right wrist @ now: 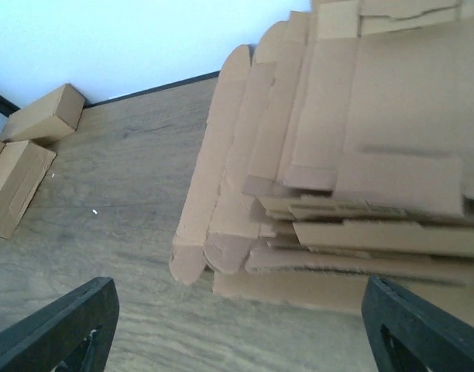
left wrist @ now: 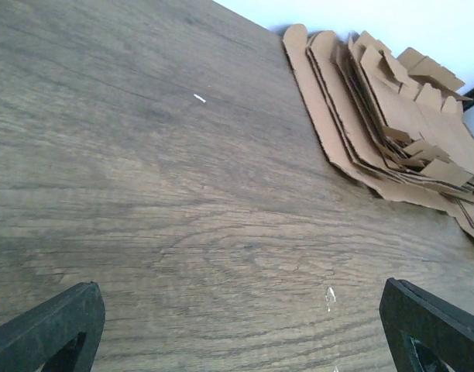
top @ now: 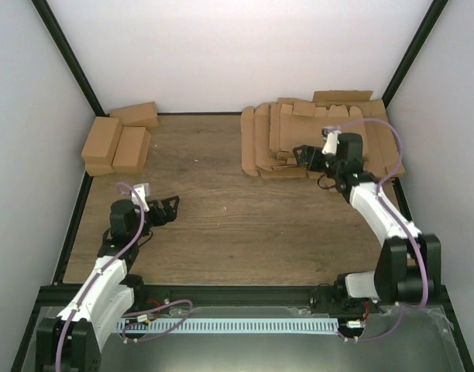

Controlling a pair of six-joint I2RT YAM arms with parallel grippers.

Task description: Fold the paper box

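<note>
A stack of flat, unfolded cardboard box blanks (top: 299, 139) lies at the back right of the table; it also shows in the left wrist view (left wrist: 384, 116) and takes up the centre and right of the right wrist view (right wrist: 345, 170). My right gripper (top: 303, 157) is open and empty, well above the near edge of the stack, its black fingertips (right wrist: 66, 322) wide apart. My left gripper (top: 169, 209) is open and empty over bare wood at the left, far from the stack, fingertips (left wrist: 51, 325) wide apart.
Several folded cardboard boxes (top: 117, 141) sit at the back left corner, also in the right wrist view (right wrist: 24, 155). White walls and black frame rails (top: 66, 58) enclose the wooden table (top: 237, 225). A small white speck (left wrist: 199, 98) lies on the wood.
</note>
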